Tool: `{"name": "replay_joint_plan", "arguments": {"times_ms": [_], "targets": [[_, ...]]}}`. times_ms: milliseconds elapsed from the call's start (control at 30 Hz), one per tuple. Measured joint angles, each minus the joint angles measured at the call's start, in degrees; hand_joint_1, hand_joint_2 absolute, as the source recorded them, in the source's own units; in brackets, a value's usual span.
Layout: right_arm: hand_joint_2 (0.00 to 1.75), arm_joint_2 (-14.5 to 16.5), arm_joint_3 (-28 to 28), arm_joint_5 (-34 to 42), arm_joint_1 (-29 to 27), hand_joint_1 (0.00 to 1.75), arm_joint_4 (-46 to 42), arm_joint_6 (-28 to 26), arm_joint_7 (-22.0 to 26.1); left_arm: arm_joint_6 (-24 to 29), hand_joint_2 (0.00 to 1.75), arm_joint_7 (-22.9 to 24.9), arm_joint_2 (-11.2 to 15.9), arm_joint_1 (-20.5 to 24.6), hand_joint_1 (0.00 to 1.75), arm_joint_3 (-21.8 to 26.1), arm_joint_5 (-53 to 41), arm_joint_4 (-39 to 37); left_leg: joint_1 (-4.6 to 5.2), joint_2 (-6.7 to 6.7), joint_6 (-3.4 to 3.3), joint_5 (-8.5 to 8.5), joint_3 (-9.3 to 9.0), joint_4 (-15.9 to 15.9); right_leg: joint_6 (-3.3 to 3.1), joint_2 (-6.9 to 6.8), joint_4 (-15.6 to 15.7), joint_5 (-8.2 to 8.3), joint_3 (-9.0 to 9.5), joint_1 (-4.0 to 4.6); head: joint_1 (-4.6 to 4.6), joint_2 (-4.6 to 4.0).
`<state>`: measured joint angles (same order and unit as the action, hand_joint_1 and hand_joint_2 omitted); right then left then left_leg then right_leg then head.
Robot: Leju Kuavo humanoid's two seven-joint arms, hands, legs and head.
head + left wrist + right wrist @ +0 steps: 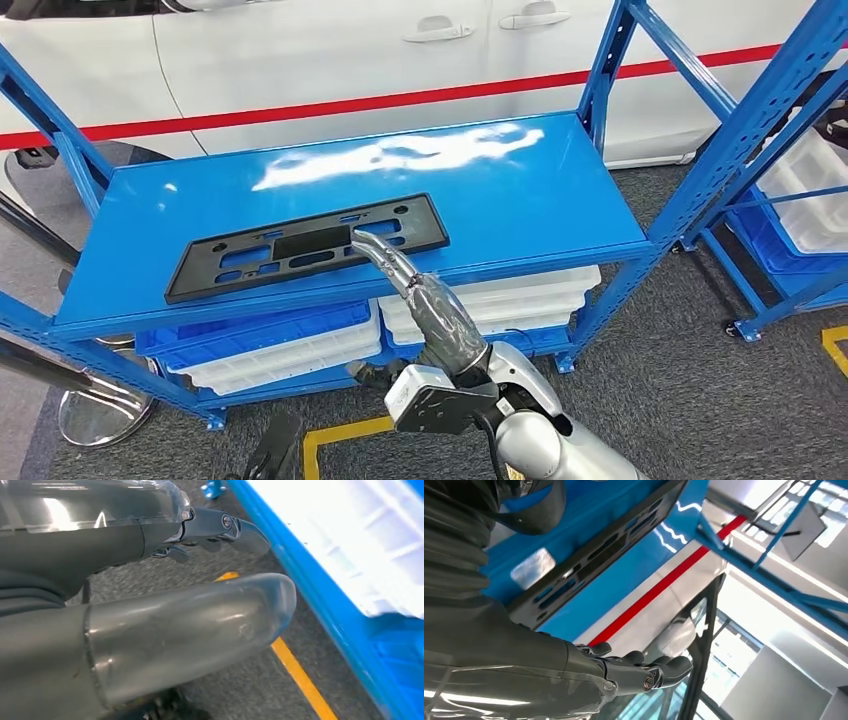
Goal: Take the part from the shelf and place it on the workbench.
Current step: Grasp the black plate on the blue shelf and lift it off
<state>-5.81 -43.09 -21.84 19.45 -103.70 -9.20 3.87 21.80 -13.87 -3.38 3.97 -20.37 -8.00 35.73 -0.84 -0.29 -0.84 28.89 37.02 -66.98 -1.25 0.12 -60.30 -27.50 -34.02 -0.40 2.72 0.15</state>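
Right hand [400, 270], fingers together and empty, reaches over black part [300, 248] on blue shelf [520, 190]; white car [300, 50] behind.

right hand [574, 675] fingers together beside black part [594, 560] on blue shelf [634, 575].

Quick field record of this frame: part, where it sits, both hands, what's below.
part: flat black plastic frame plate with cutouts
location: lying flat on the blue metal shelf top, near its front edge
right hand: reaching over the plate's right portion, fingers extended; grip cannot be confirmed
left hand: low beside the shelf, holds nothing
below: white and blue plastic bins
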Motion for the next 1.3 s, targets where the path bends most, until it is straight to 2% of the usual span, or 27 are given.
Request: {"name": "replay_joint_plan", "arguments": {"times_ms": [33,67,133,200,233,267,333,367,400,433,467,533,567,633,700,733,800,867,900,933,967,1000,1067,1100,1200,1233,1300], "targets": [[1.75,0.0,0.2,-1.0,0.0,0.0,0.2,-0.5,0.0,-0.1,0.0,-1.3,0.5,-0.6,0.0,0.6,0.1,0.0,0.33,0.06,-0.63,-1.48,-1.46,3.4,0.05,0.04,0.0,-0.08,0.11,0.16,0.0,0.0],[1.75,0.0,0.3,-2.0,-0.1,0.0,0.4,-0.9,0.1,-0.1,0.0,-2.7,0.9,-1.1,0.0,1.2,0.3,-0.1,0.65,0.09,-1.1,-2.23,-2.46,5.9,0.24,0.01,0.1,-0.08,0.07,0.18,0.01,0.0],[1.75,-0.1,0.7,-4.2,-0.2,0.0,0.8,-1.9,0.5,-0.2,0.0,-5.6,1.5,-1.9,0.0,2.5,0.6,-0.3,1.05,0.09,-1.44,-2.3,-3.0,7.5,0.82,-0.13,0.3,0.08,-0.09,0.1,-0.01,0.0],[1.75,-0.1,1.1,-6.5,-0.4,0.0,1.3,-2.8,0.9,-0.3,0.0,-8.4,1.9,-2.7,0.0,4.0,0.9,-0.6,0.81,0.03,-1.54,-2.7,-3.47,8.6,1.53,-0.2,0.5,-0.06,0.06,0.1,0.0,0.0],[1.75,-0.2,1.4,-7.7,-0.5,0.0,1.4,-3.4,1.1,-0.3,0.0,-9.8,2.0,-3.0,0.0,4.8,1.1,-0.9,0.62,0.06,-1.66,-2.98,-3.8,9.2,1.84,-0.19,-0.3,-0.73,-0.2,0.13,0.02,0.0],[1.75,-0.3,1.7,-8.8,-0.6,0.0,1.6,-3.9,1.3,-0.4,0.0,-11.3,2.1,-3.3,0.0,5.5,1.2,-1.3,0.43,0.11,-1.77,-3.22,-4.08,9.7,2.14,-0.16,-2.4,-2.01,-1.06,0.14,0.02,0.0],[1.75,-0.4,2.3,-11.2,-1.0,0.0,2.1,-4.9,1.7,-0.4,0.0,-14.1,2.2,-3.9,0.0,7.1,1.4,-2.2,0.44,0.17,-1.97,-3.31,-4.2,9.9,2.56,-0.12,-9.2,-5.43,-4.47,0.0,0.03,0.0],[1.75,-0.5,2.6,-12.4,-1.4,0.0,2.4,-5.4,1.9,-0.4,0.0,-15.5,2.3,-4.3,0.0,8.0,1.6,-2.6,0.47,0.18,-2.0,-3.27,-4.18,9.9,2.72,-0.12,-12.5,-6.55,-6.21,-0.03,0.02,0.0],[1.75,-0.6,2.9,-13.5,-1.8,0.0,2.7,-5.9,2.1,-0.4,0.0,-16.8,2.4,-4.6,0.0,8.9,1.7,-3.1,0.5,0.17,-2.01,-3.21,-4.19,9.8,2.82,-0.12,-14.3,-6.66,-7.24,-0.06,0.02,0.0],[1.75,-0.6,3.2,-14.7,-2.2,0.0,3.0,-6.3,2.2,-0.5,0.0,-18.2,2.4,-5.0,0.0,9.7,1.9,-3.6,0.52,0.15,-1.98,-3.15,-4.24,9.8,2.84,-0.13,-13.9,-5.63,-7.2,-0.09,0.02,0.0],[1.75,-0.7,3.4,-15.9,-2.4,0.0,3.3,-6.9,2.4,-0.5,0.0,-19.6,2.5,-5.3,0.0,10.5,2.0,-4.0,0.53,0.09,-1.9,-3.04,-4.34,9.7,2.76,-0.13,-11.0,-3.62,-5.91,-0.12,0.02,0.0],[1.75,-0.8,4.0,-18.4,-2.6,0.0,3.7,-7.8,2.8,-0.7,0.0,-22.4,2.6,-5.7,0.0,12.0,2.5,-4.8,0.64,-0.03,-1.6,-2.71,-4.46,9.4,2.27,-0.13,-2.9,0.07,-2.0,0.0,0.02,0.0],[1.75,-0.8,4.2,-19.8,-2.7,0.0,3.9,-8.2,2.9,-1.0,0.0,-23.7,2.6,-5.8,0.0,12.8,2.9,-5.3,0.73,-0.08,-1.39,-2.56,-4.45,9.2,1.93,-0.13,-0.1,0.98,-0.63,0.11,0.02,0.0],[1.75,-0.8,4.6,-23.1,-3.2,0.0,4.2,-9.0,2.7,-2.0,0.0,-25.3,2.5,-5.8,0.0,14.6,3.9,-6.7,0.8,-0.12,-0.87,-2.39,-4.43,9.1,1.3,-0.08,1.3,1.01,0.05,0.41,0.02,0.0],[1.75,-0.7,4.9,-26.8,-4.3,0.0,4.5,-10.2,2.2,-2.6,0.0,-25.5,2.2,-5.8,0.0,16.9,4.8,-8.4,0.76,-0.1,-0.24,-2.09,-4.55,9.0,0.66,-0.06,1.8,1.21,0.27,0.21,0.02,0.0],[1.75,-0.7,5.0,-28.5,-4.8,0.0,4.7,-11.0,2.0,-2.6,0.0,-25.4,2.0,-5.9,0.0,18.1,5.1,-9.4,0.72,-0.08,0.09,-1.41,-4.31,8.3,0.31,-0.1,2.1,1.32,0.47,0.06,0.01,0.0],[1.75,-0.6,5.1,-31.6,-5.7,0.0,5.3,-12.8,1.6,-2.5,0.0,-25.4,1.7,-5.9,0.0,20.5,5.6,-12.0,0.48,-0.04,0.74,1.59,-2.26,3.5,-0.19,-0.19,2.5,1.46,0.76,-0.18,0.01,0.0],[1.75,-0.6,5.2,-34.4,-6.6,0.0,6.0,-14.3,0.9,-3.0,0.0,-25.6,1.6,-5.8,0.0,22.8,5.8,-14.8,0.21,-0.03,1.29,4.99,1.25,-3.9,-0.33,-0.21,2.5,1.4,0.75,-0.21,0.01,0.0],[1.75,-0.6,5.4,-35.9,-7.2,0.0,6.5,-15.0,0.4,-3.4,0.0,-25.5,1.5,-5.9,0.0,23.6,5.7,-16.1,0.07,-0.02,1.5,5.52,2.4,-6.2,-0.31,-0.21,2.5,1.35,0.75,-0.23,0.01,0.0],[1.75,-0.6,5.7,-37.5,-7.7,0.0,6.9,-15.6,-0.2,-3.7,0.0,-25.3,1.4,-6.0,0.0,24.3,5.4,-17.1,-0.06,-0.01,1.63,4.91,2.54,-6.4,-0.24,-0.2,2.4,1.29,0.77,-0.28,0.01,0.0],[1.75,-0.6,5.9,-38.9,-8.2,0.0,7.3,-16.1,-0.6,-4.0,0.0,-25.2,1.3,-6.0,0.0,24.7,5.1,-17.9,-0.2,0.02,1.7,3.24,1.51,-4.1,-0.1,-0.19,2.3,1.2,0.83,-0.35,0.0,0.0],[1.75,-0.6,6.2,-39.9,-8.5,0.0,7.7,-16.5,-0.8,-4.2,0.0,-25.1,1.2,-6.0,0.0,25.1,4.7,-18.6,-0.34,0.06,1.74,1.06,-0.41,-0.2,0.11,-0.18,2.2,1.06,0.9,-0.43,0.0,0.0],[1.75,-0.6,6.6,-41.1,-8.8,0.0,8.2,-17.1,-1.0,-4.9,0.0,-25.3,1.0,-5.9,0.0,25.6,4.2,-19.5,-0.31,0.02,1.47,-1.46,-3.82,6.7,0.72,-0.14,1.8,0.77,0.92,-0.38,0.01,0.0],[1.75,-0.6,6.8,-41.4,-8.8,0.0,8.5,-17.2,-1.0,-5.3,0.0,-25.5,0.9,-5.8,0.0,25.9,3.8,-19.9,-0.18,-0.03,1.18,-1.8,-4.6,8.4,1.05,-0.12,1.7,0.7,0.88,-0.32,0.01,0.0],[1.75,-0.6,7.1,-41.9,-8.5,0.0,9.5,-17.1,-1.1,-6.4,0.0,-25.9,0.9,-5.5,0.0,26.2,2.1,-20.7,0.05,-0.14,-0.07,-2.0,-4.74,9.0,2.1,-0.08,1.8,0.75,0.92,-0.37,0.01,0.0],[1.75,-0.6,7.2,-42.2,-8.3,0.0,9.9,-17.0,-1.3,-6.8,0.0,-25.8,0.8,-5.3,0.0,26.2,1.5,-20.8,0.0,-0.11,-0.56,-2.14,-4.8,9.2,2.4,-0.09,1.3,0.32,0.75,-0.43,0.02,0.0],[1.75,-0.5,7.3,-43.0,-7.5,0.0,10.9,-16.7,-1.7,-7.6,0.0,-25.1,0.8,-4.7,0.0,26.1,0.4,-20.9,-0.07,-0.05,-1.51,-2.29,-4.86,9.6,2.79,-0.08,-3.0,-2.3,-1.18,-0.52,0.02,0.0]]}}
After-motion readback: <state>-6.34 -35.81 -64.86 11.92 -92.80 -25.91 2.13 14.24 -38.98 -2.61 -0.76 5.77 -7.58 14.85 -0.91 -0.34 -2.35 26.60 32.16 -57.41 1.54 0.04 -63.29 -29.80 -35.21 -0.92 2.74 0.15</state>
